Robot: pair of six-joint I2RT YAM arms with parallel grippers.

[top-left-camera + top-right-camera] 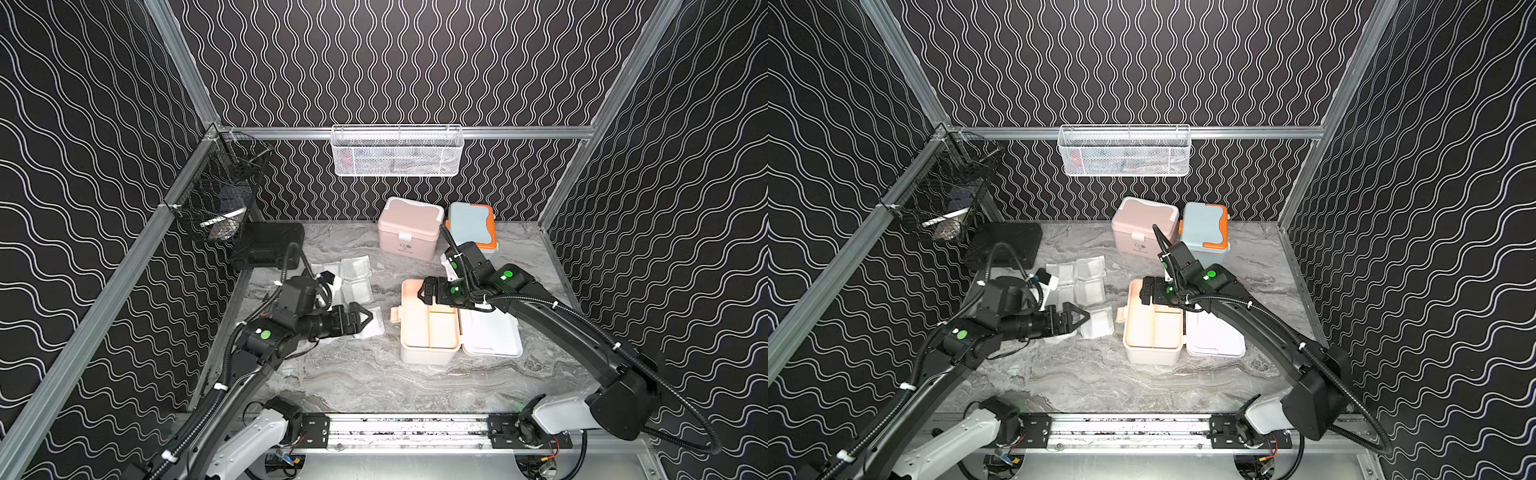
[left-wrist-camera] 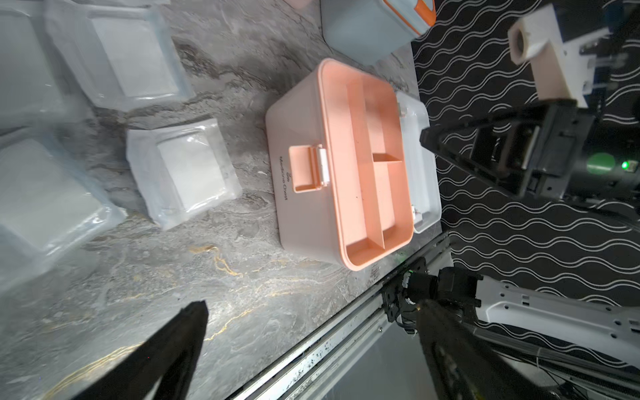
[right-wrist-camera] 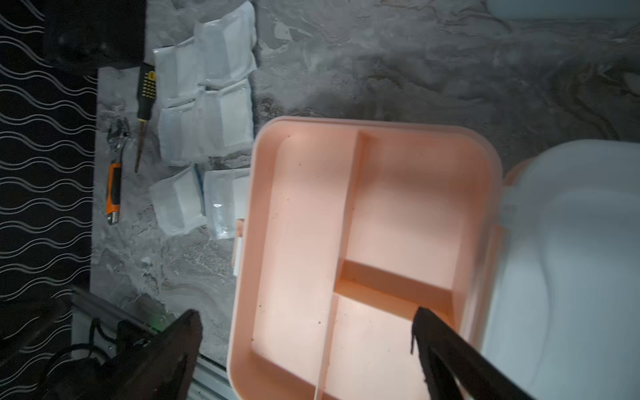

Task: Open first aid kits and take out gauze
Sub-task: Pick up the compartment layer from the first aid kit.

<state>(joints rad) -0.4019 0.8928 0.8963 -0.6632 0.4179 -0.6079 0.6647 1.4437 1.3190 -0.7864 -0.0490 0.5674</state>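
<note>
White kit with peach trim [image 1: 424, 355] [image 1: 1152, 353] sits mid-table, open, its white lid [image 1: 492, 336] flipped flat onto the table on the right-arm side, peach tray [image 3: 311, 225] exposed. Pink kit [image 1: 409, 232] and blue-grey kit with orange trim [image 1: 471, 224] stand side by side at the back wall, lids down. Gauze packets [image 1: 355, 270] [image 3: 221, 117] are out on the marble table [image 1: 374, 382], a loose cluster between the black hard case [image 1: 270, 245] and the open kit; nearest packet [image 1: 372, 328] [image 2: 187, 169] is just beside the kit's latch side. Left gripper [image 1: 365, 319] [image 2: 311, 311] is released, fingers spread wide, nothing held, tips over that nearest packet in both top views; not touching it. Right gripper [image 1: 422, 293] [image 3: 306, 313] is also spread, nothing held, hovering over the tray. Screwdriver [image 3: 145, 86] and an orange-handled tool [image 3: 114, 194] lie at the table edge beside the gauze
</note>
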